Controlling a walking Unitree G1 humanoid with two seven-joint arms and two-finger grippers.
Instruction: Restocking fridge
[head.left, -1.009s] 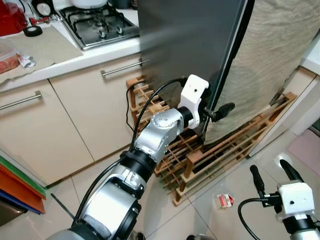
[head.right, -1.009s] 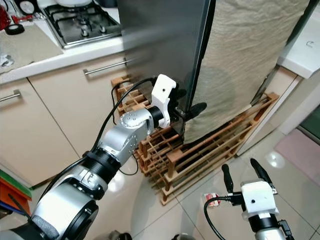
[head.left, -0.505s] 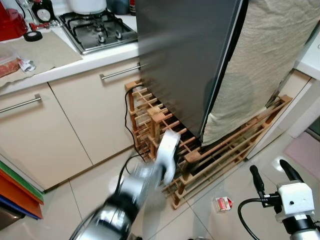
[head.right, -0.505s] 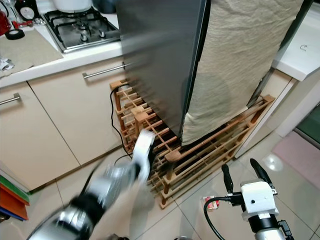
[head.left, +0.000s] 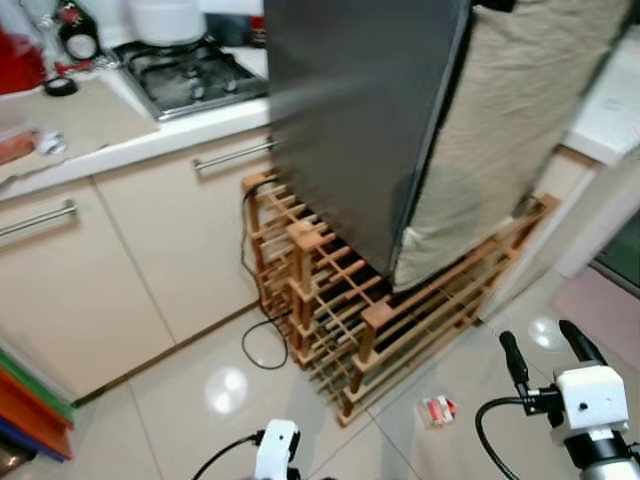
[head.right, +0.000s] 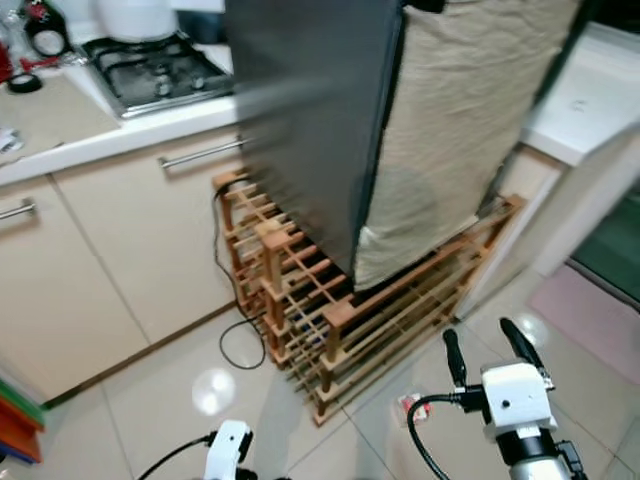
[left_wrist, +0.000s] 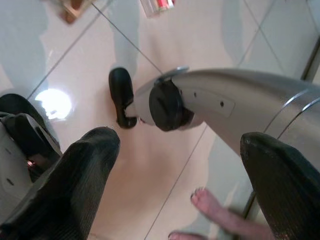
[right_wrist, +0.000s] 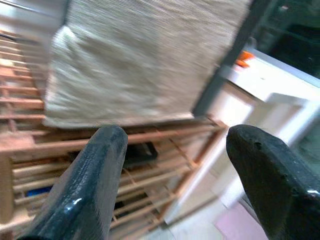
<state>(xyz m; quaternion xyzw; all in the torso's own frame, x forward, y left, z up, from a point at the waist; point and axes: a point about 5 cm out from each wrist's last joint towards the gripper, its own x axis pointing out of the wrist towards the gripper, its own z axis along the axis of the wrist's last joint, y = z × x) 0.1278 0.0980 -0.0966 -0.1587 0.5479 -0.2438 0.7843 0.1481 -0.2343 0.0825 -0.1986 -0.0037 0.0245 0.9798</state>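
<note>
At the bottom edge of the left eye view, left of centre: the white wrist of the left arm, hanging low over the glossy tile floor (head.left: 180, 400). In its wrist view, left gripper (left_wrist: 179, 137) spread wide and empty, black fingers (left_wrist: 85, 170) far apart, pointing down at the floor past the robot's own silver leg (left_wrist: 235, 105). Near the lower edge of that view, a person's bare toes (left_wrist: 212, 204).

At lower right of the left eye view: right gripper (head.left: 536, 335), also splayed wide, gripping nothing, fingers pointing level above the tiles. Just left of it, lying on the floor, a small red-and-white packet (head.left: 435, 408).

Further in, at the frame's centre: a wooden bottle rack (head.left: 400, 310) standing on the floor. A loop of black cable (head.left: 262, 345) on the tiles at its left end.

Rising behind the rack, in the upper middle: the fridge (head.left: 360, 120), a tall dark-grey panel. Immediately right of that panel, a beige cloth (head.left: 500, 130) hanging down, its lower edge reaching the rack. Seen blurred between the right gripper's fingers (right_wrist: 95, 180) in the right wrist view as well.

Left of the fridge: cream cabinets (head.left: 110, 280) with metal bar handles under a pale countertop. On the counter at upper left: a gas hob (head.left: 190, 70), a white pot (head.left: 165, 18) behind it, and a black tape roll (head.left: 60, 87). At the lower left edge, a stack of coloured folders (head.left: 30, 400).
</note>
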